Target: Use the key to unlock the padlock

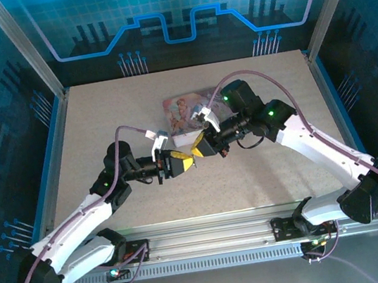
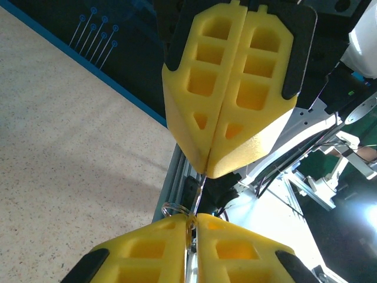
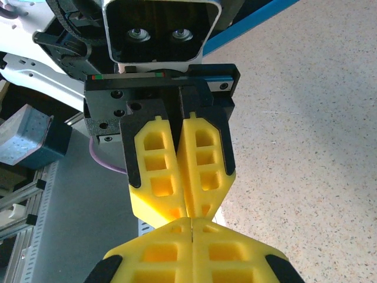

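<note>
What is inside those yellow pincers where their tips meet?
Between the tips of the left pincer and the right pincer show a sliver of the key and a small wire ring. The rest is covered by the yellow foam fingers, the right pair pressed together, the left pair slightly open.

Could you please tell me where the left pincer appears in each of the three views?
Top external: the left pincer is just left of centre, pointing right.
Left wrist: it rises from the bottom edge, yellow fingers pointing up.
Right wrist: it is in the upper middle, pointing down.
Shared landmark: the right pincer, meeting it tip to tip.
</note>
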